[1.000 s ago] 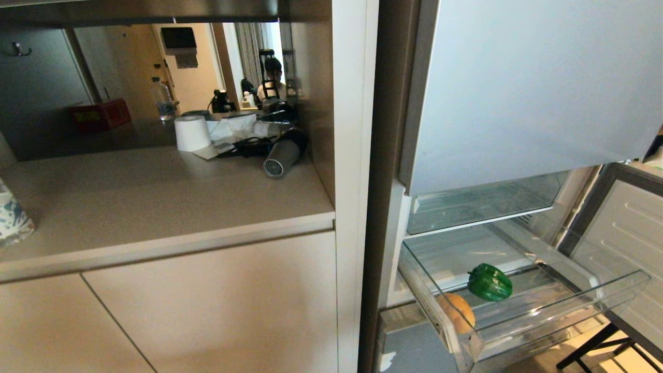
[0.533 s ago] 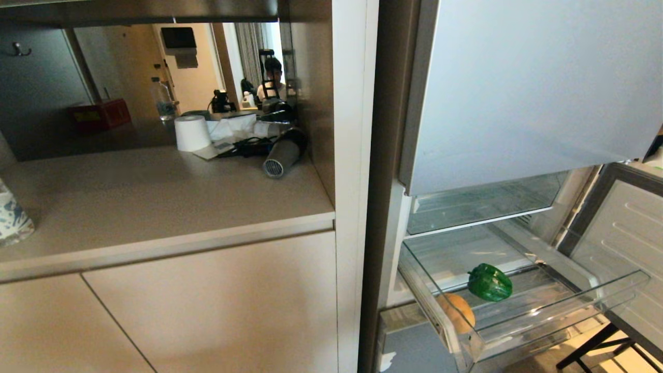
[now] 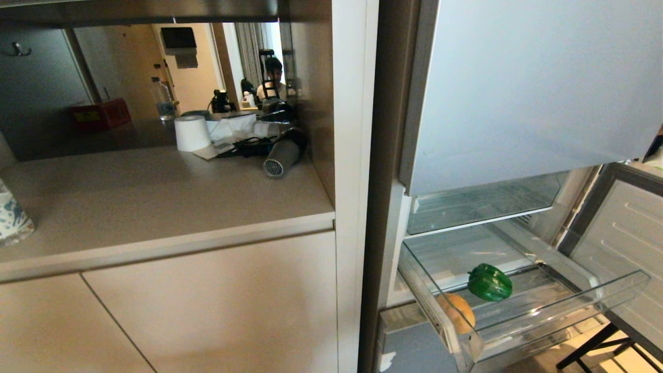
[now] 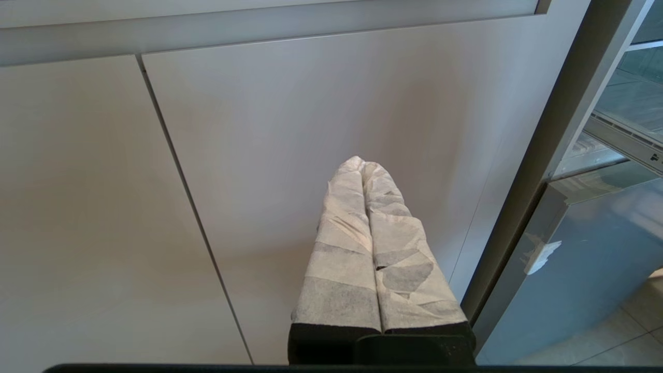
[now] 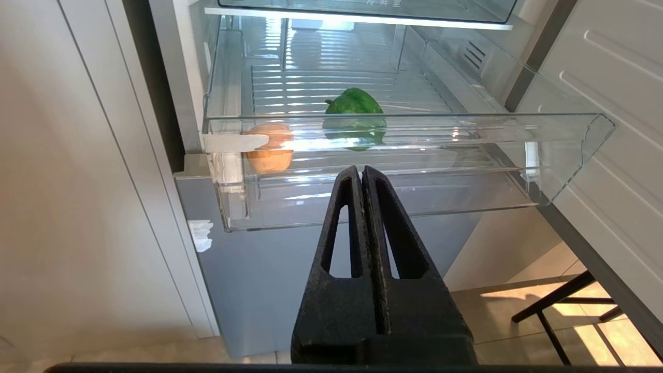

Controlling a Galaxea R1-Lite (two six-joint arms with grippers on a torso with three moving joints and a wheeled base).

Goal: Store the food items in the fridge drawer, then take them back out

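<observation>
The clear fridge drawer [image 3: 616, 290] [image 5: 570, 129] stands pulled out of the open fridge. Inside it lie a dark green bell pepper [image 3: 489, 282] [image 5: 355, 103] near the middle and a tan potato [image 3: 458, 311] [image 5: 269, 155] at the front left corner. My right gripper [image 5: 361, 169] is shut and empty, hanging in front of and below the drawer's front wall. My left gripper [image 4: 362, 160], its fingers wrapped in white tape, is shut and empty, facing a beige cabinet door [image 4: 311, 129]. Neither gripper shows in the head view.
The fridge's lower door [image 3: 632, 238] hangs open to the right. A beige counter [image 3: 155, 197] to the left holds a paper roll [image 3: 191, 133], a hair dryer [image 3: 282, 153] and a bottle [image 3: 163, 101]. A person shows in the mirror. Black chair legs [image 5: 559, 305] stand below the door.
</observation>
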